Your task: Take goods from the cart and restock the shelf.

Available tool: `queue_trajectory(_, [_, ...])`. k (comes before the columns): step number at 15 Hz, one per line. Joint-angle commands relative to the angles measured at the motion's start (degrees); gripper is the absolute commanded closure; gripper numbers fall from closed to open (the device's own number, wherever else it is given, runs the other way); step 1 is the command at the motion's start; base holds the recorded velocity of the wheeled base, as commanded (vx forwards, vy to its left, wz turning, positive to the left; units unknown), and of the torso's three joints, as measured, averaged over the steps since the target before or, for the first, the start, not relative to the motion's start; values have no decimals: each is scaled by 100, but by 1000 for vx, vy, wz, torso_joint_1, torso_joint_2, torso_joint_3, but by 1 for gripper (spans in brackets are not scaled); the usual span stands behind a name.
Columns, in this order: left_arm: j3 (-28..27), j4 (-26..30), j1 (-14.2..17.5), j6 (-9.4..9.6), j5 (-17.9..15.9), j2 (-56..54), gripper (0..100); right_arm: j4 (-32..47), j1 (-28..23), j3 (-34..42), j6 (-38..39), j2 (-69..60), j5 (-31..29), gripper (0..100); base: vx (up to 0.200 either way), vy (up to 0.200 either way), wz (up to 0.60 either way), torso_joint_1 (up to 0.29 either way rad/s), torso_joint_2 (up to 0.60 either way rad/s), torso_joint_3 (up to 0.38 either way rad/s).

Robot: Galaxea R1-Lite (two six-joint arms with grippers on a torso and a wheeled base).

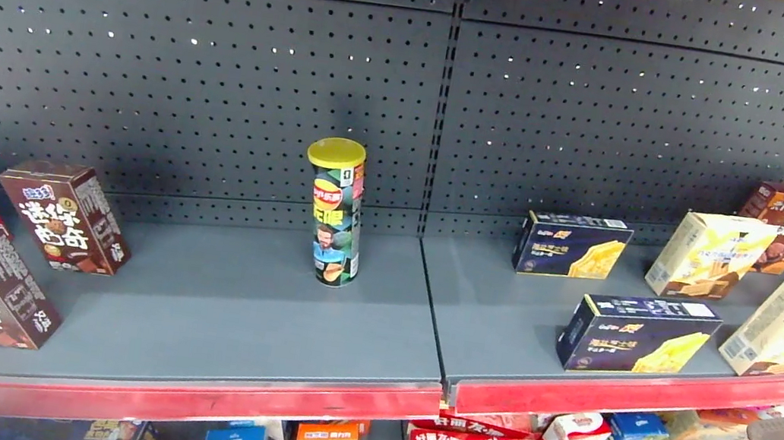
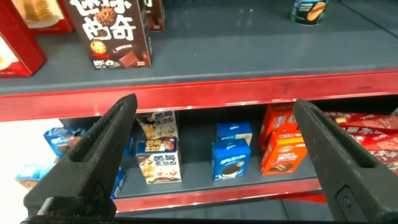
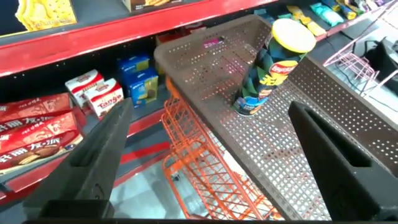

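A chip can [image 1: 333,212] stands upright on the grey shelf [image 1: 233,313]; a second can [image 3: 273,65] stands in the cart [image 3: 205,62].
The right gripper [image 3: 211,109] is spread wide near the cart can. The left gripper [image 2: 214,104] is spread too, facing the shelf's red front edge.

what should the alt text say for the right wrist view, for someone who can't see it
In front of the open right gripper, a chip can with a yellow lid stands upright on the brown perforated tray of an orange cart. Beside the cart, a red-edged shelf holds snack boxes.
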Motion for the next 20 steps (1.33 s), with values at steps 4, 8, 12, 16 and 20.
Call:
queue_trajectory(4, [1, -1, 1, -4, 2, 7, 0, 7, 1, -4, -2, 5, 20, 0, 0, 0, -300, 2, 0, 2])
queue_trajectory(8, [1, -1, 1, -4, 2, 7, 0, -2, 1, -4, -2, 5, 20, 0, 0, 0, -300, 0, 0, 4])
queue_trajectory(12, [1, -1, 1, -4, 2, 7, 0, 7, 1, -4, -2, 5, 20, 0, 0, 0, -150, 2, 1, -1])
queue_trajectory(16, [1, -1, 1, -12, 2, 7, 0, 7, 10, -4, -2, 5, 20, 0, 0, 0, -450, -2, 2, 1])
queue_trajectory(20, [1, -1, 1, -12, 2, 7, 0, -2, 10, -4, -37, 5, 12, 0, 0, 0, 0, 0, 0, 0])
